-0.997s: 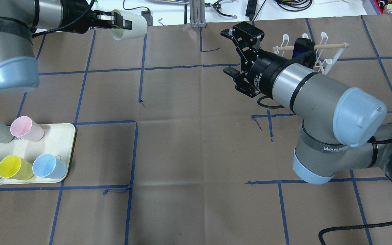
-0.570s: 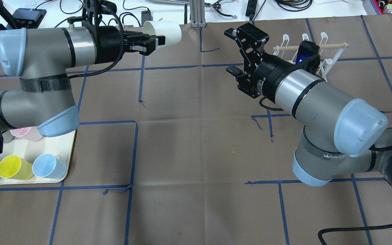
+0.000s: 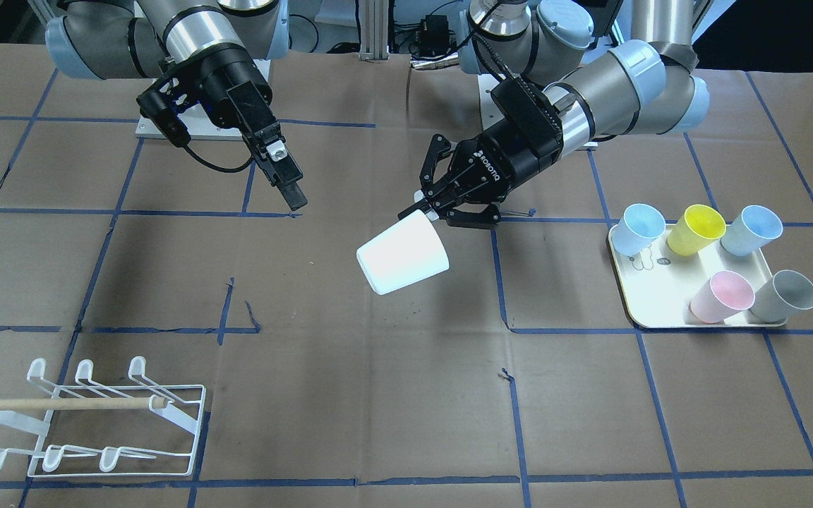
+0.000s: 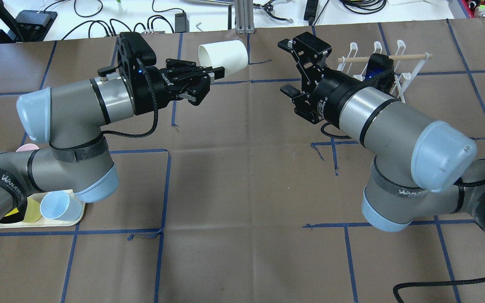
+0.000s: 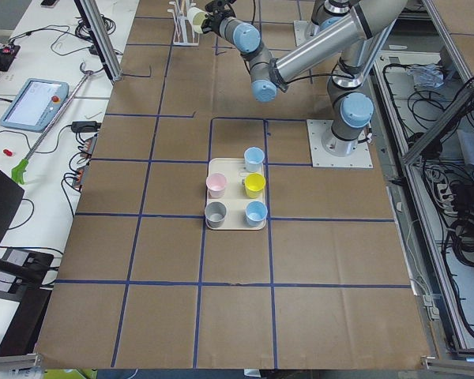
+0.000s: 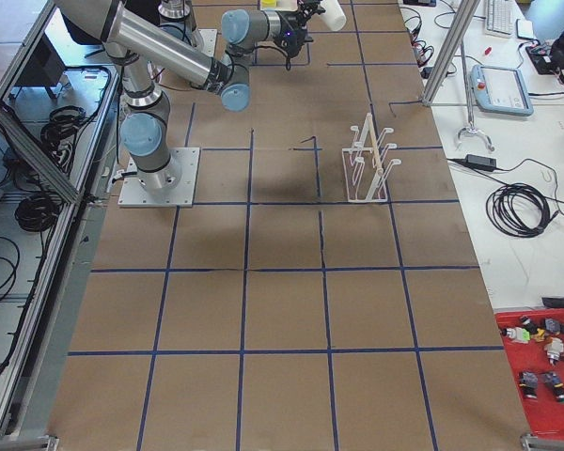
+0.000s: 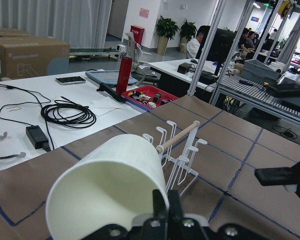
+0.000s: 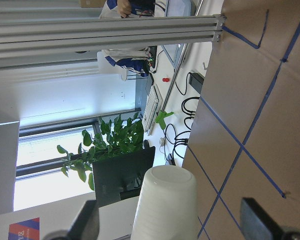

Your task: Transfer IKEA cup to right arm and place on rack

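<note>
On the worktop [image 3: 392, 395], the cream tray [image 3: 660, 286] is carrying five upright cups: two blue, one yellow [image 3: 696, 227], one pink, one grey. The white wire rack [image 3: 96, 416] is standing well apart from it. The left arm is reaching over the middle, its hand [image 3: 424, 212] pinching the white IKEA cup [image 3: 403, 254] by the rim and holding it sideways in the air. The right hand [image 4: 286, 66] is facing the cup's base, fingers spread, not touching it.
</note>
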Controlling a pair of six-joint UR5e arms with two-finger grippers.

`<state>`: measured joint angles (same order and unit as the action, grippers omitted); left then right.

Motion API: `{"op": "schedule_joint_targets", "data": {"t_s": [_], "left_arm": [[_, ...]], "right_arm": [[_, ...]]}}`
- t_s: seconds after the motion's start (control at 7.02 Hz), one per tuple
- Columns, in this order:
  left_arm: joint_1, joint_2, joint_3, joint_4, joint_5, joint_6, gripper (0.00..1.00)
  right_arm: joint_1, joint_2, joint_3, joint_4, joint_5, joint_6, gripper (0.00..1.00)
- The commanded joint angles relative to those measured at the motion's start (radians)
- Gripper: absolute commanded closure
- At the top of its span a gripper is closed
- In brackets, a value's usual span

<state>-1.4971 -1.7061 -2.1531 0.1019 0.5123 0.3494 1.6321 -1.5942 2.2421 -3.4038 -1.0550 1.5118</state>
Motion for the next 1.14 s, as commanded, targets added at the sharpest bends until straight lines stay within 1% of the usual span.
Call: {"op": "schedule_joint_targets", "data": {"t_s": [0.0,0.14,0.28,0.71,1.0], "left_arm": [[-0.014,0.000,-0.021,0.044,-0.006,-0.001,1.00],[-0.032,0.000,-0.019,0.044,-0.003,-0.001,1.00],[-0.034,0.000,-0.019,0.044,-0.003,-0.001,1.00],[-0.035,-0.001,-0.019,0.044,-0.003,-0.006,1.00],[-0.035,-0.001,-0.019,0.044,-0.003,-0.007,1.00]], "right_arm": [[0.000,-0.003,0.002,0.052,-0.031,0.004,0.00],[0.003,-0.003,0.002,0.057,-0.075,0.031,0.00],[0.006,-0.003,0.002,0.057,-0.083,0.077,0.00],[0.012,-0.001,0.002,0.060,-0.082,0.073,0.00],[0.058,-0.001,0.001,0.131,-0.083,0.087,0.00]]}}
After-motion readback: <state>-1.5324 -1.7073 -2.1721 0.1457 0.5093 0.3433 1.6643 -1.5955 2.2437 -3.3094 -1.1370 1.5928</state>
